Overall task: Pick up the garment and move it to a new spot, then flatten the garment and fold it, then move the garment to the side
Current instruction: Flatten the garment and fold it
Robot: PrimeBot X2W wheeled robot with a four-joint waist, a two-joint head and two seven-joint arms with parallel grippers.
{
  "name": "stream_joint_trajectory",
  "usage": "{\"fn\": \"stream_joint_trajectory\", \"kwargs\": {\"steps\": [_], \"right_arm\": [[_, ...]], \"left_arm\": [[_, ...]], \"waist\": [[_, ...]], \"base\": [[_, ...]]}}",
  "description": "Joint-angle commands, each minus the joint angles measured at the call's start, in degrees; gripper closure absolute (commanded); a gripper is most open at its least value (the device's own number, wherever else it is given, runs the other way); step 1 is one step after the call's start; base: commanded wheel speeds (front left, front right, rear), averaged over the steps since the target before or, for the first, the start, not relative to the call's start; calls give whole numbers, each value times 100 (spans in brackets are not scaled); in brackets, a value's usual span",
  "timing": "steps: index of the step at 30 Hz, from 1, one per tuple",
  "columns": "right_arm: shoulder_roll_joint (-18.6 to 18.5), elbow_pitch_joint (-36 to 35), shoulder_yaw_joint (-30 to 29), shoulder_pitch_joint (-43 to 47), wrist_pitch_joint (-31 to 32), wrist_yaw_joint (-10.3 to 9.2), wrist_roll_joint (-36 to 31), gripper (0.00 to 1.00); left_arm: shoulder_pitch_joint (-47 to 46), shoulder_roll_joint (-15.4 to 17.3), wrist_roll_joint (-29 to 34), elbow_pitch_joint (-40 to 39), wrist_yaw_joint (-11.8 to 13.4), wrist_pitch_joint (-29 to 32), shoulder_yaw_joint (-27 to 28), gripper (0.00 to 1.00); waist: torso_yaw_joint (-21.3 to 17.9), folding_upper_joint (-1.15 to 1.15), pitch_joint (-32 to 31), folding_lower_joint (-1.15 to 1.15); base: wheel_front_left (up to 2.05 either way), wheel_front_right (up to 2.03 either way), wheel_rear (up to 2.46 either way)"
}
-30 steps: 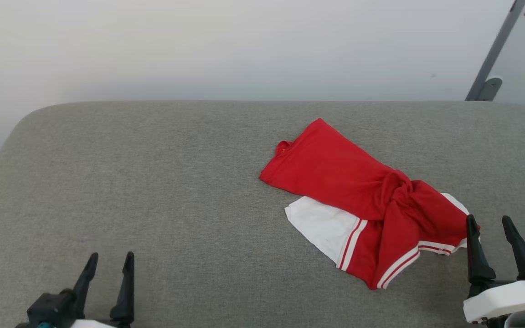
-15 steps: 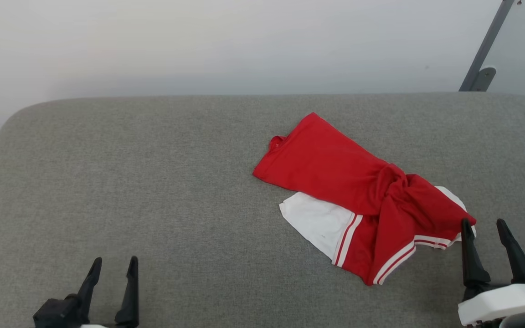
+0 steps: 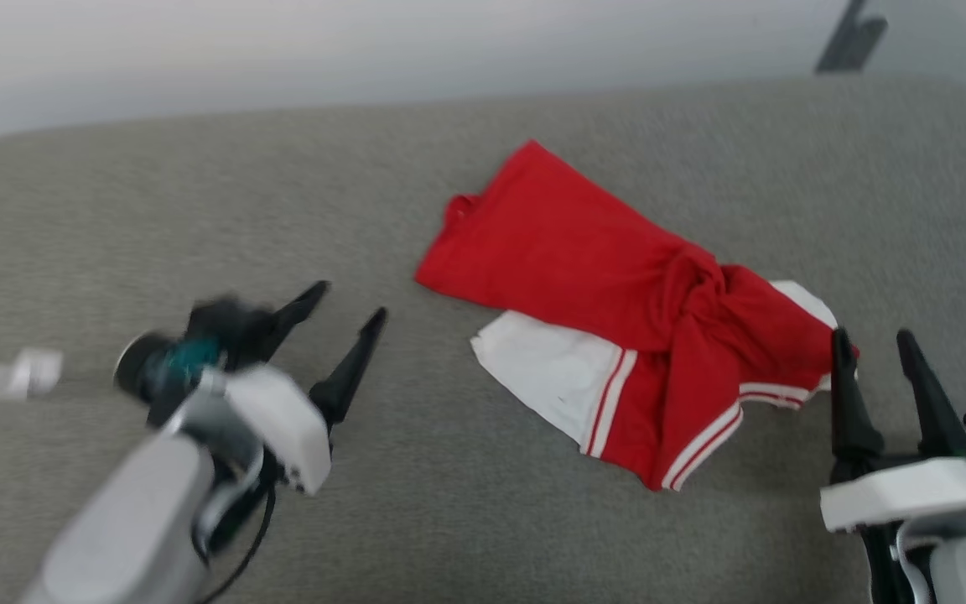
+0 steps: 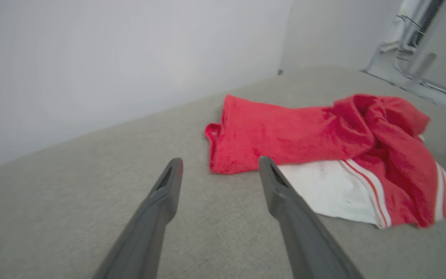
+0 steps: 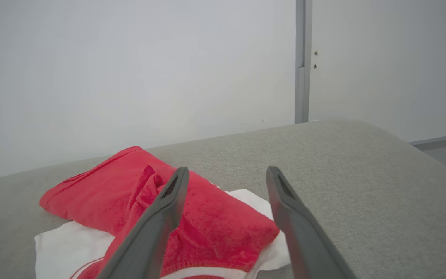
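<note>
The garment [image 3: 584,252] lies on the table [image 3: 156,210], right of centre; the left claw [image 3: 352,299] is to its left, the right claw [image 3: 871,333] at its near right edge.

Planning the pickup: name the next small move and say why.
Probably bring the left gripper up to the garment's near red edge: its fingers stand open, pointing at that edge but short of it, and the garment lies crumpled on the grey cushion.

red and white cloth T-shirt [image 3: 584,277]: 1 | black two-finger grippers: 2 (left gripper [image 3: 352,299], right gripper [image 3: 873,333]) | big grey cloth pad [image 3: 114,210]: 1
</note>
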Motion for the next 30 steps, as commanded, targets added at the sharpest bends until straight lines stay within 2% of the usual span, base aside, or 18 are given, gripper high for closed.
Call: {"fn": "stream_joint_trajectory", "kwargs": {"steps": [1,3,7,11,15,21,22,23,24,25,30], "right_arm": [[58,-42,8,-163,-27,0,35,0],[128,-55,17,-270,-27,0,75,0],[277,-42,64,-460,-27,0,150,0],[394,19,84,-593,-28,0,223,0],[467,51,137,-706,-27,0,303,0],[485,83,161,-798,-27,0,414,0],[484,82,157,-804,-27,0,439,0],[484,78,150,-808,-27,0,458,0],[484,75,141,-808,-27,0,470,0],[484,71,124,-806,-27,0,469,0],[483,78,81,-794,-27,0,415,0]], "left_arm": [[-386,196,-544,89,-9,525,-327,0],[-900,525,-1162,51,-3,1329,-953,0],[-1654,1100,-2491,-102,1,2689,-1712,0],[-2148,1414,-3411,-160,0,3557,-2061,0],[-2409,1555,-3782,-86,0,3893,-2309,0],[-2469,1471,-4106,62,1,3916,-2728,0],[-2493,1456,-4105,93,1,3904,-2795,8],[-2526,1446,-4119,124,2,3874,-2852,36],[-2553,1438,-4137,175,2,3842,-2890,88],[-2583,1426,-4160,211,2,3813,-2938,100],[-2729,1457,-4268,381,2,3520,-2958,100]], "waist": [[-339,0,395,0],[-497,0,609,0],[-830,0,991,0],[-1133,0,1233,0],[-1395,0,1374,0],[-1625,0,1461,0],[-1636,0,1467,0],[-1640,0,1471,0],[-1637,0,1473,0],[-1623,0,1470,0],[-1473,0,1397,0]], "base": [[0,0,0],[0,0,0],[0,0,0],[0,0,0],[0,0,0],[0,0,0],[0,0,0],[0,0,0],[0,0,0],[0,0,0],[0,0,0]]}}
